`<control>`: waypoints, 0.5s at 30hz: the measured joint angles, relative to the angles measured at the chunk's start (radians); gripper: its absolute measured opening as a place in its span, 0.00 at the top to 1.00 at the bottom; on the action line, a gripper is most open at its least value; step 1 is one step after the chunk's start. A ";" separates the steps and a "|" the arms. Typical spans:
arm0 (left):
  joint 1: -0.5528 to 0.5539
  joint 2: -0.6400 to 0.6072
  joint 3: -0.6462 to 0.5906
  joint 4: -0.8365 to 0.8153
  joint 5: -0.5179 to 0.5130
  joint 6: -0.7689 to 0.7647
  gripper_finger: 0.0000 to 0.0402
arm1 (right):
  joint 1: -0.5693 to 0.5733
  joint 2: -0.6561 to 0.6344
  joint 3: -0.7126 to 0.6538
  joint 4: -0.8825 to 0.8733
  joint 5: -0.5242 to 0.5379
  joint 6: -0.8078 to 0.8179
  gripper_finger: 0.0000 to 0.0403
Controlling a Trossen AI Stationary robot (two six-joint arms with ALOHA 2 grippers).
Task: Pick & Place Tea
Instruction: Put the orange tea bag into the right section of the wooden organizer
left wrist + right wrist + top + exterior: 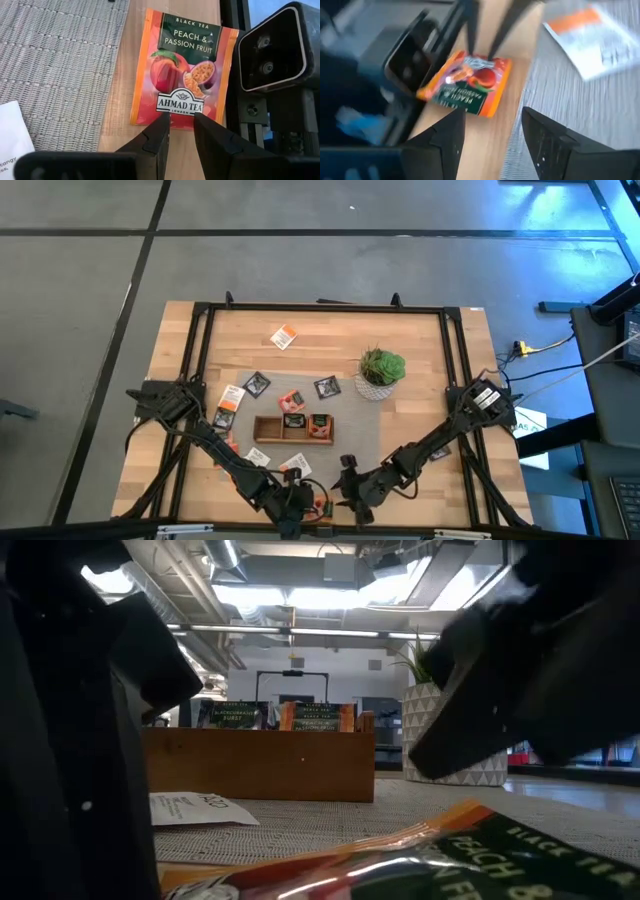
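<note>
Step in hand: the left gripper [179, 122] is working at the peach and passion fruit sachet [180, 70], which is lying flat on bare wood at the near edge of the table, just beside the woven grey mat [55, 65] and in front of the wooden tray [292, 428].
Left pincer: its fingers are standing narrowly parted at the sachet's bottom edge, the tips touching or just over the paper; whether they are already pinching it I cannot tell, so I am judging this an approach or an early grasp, not a lift.
Right pincer: the right gripper [492, 132] is hovering close beside the left one at the same near edge, fingers spread wide and holding nothing, looking down on the same sachet [467, 85].
Tea in the tray: at least two sachets are sitting upright in the tray [260, 765], a dark one [233, 715] and an orange-banded one [318, 717].
Tea left out: several are lying loose around the tray, among them a white-and-orange sachet [284, 336] well beyond it, two dark sachets [257, 384] [326, 387] just behind it, and a white sachet [200, 810] on the mat in front of it.
Other things: the potted plant [381, 372] is standing to the tray's far right.
Progress: judging by this spread, the task is partly done, with most of the sachets waiting.
</note>
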 joint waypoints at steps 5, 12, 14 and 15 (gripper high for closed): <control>0.000 0.002 -0.001 0.018 -0.008 -0.002 0.78 | -0.034 0.000 0.000 -0.003 -0.143 0.437 0.51; 0.003 0.004 -0.002 0.039 -0.017 -0.002 0.79 | -0.039 0.000 0.000 -0.007 -0.227 0.678 0.51; 0.004 0.004 -0.002 0.039 -0.027 -0.001 0.79 | -0.040 0.000 0.000 -0.007 -0.205 0.678 0.51; 0.004 0.005 -0.002 0.039 -0.031 -0.001 0.79 | -0.040 0.000 0.000 -0.007 -0.196 0.678 0.51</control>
